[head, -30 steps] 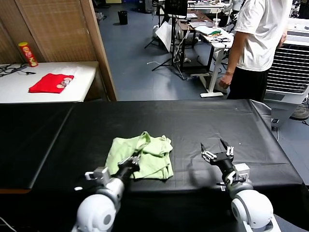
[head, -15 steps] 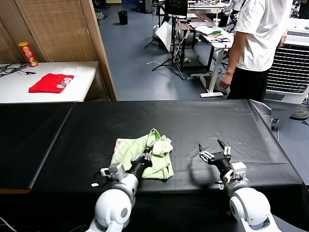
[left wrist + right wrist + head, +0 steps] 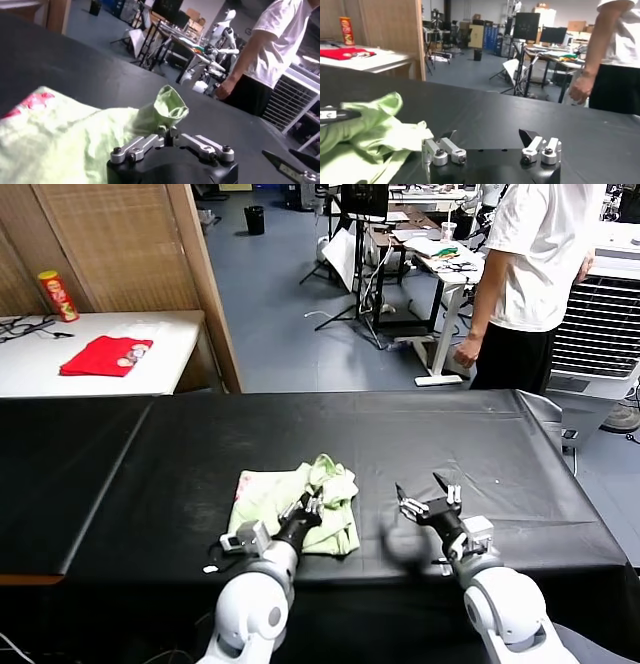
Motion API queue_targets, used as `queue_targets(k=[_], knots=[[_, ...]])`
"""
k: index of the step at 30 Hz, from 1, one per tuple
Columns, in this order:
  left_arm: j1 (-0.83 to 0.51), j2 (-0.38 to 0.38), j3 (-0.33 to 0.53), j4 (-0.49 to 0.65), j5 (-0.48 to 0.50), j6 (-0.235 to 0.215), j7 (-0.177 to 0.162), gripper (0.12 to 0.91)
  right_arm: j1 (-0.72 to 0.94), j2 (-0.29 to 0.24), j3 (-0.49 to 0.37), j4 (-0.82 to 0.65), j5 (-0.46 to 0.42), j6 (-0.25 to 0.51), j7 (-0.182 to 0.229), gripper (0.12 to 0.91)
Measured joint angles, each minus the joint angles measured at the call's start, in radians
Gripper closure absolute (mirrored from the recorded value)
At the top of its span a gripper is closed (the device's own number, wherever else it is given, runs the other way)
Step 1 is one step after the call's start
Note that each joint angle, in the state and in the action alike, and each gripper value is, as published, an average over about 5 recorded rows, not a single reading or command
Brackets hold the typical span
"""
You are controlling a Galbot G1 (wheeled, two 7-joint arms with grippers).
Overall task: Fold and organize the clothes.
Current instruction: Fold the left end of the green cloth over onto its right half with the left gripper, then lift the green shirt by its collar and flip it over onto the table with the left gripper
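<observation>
While our left gripper [image 3: 311,506] hovers over the T-shirt [image 3: 290,504], we cannot tell if its fingers are parted; our right gripper [image 3: 428,501] hovers open at three o'clock. We judge a fold just laid; flattening comes next. Since earlier, the shirt has bunched rightward, baring its red patch [image 3: 246,482].

I count one mint-green T-shirt [image 3: 296,504] at lower centre, two grippers, left [image 3: 311,506] and right [image 3: 427,495], one red cloth [image 3: 105,355] and one red can [image 3: 58,295] at upper left, one person [image 3: 535,279] at upper right.
</observation>
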Motion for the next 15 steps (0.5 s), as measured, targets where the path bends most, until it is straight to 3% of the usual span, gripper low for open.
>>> queue_targets(k=[3, 6, 11, 15], knots=[[0.003, 0.000, -0.014, -0.026, -0.102, 0.026, -0.043, 0.423, 0.013, -0.015, -0.026, -0.002, 0.042, -0.001, -0.023, 0.227], [0.002, 0.000, -0.038, -0.066, -0.178, 0.026, -0.050, 0.287, 0.032, -0.031, -0.063, -0.001, 0.094, -0.009, -0.049, 0.227], [0.015, 0.000, -0.091, -0.120, -0.138, -0.019, 0.007, 0.233, 0.080, -0.048, -0.148, 0.005, 0.157, -0.048, -0.053, 0.227], [0.040, 0.005, -0.141, -0.132, -0.060, -0.050, 0.046, 0.232, 0.115, -0.042, -0.220, -0.009, 0.126, -0.075, -0.026, 0.227]])
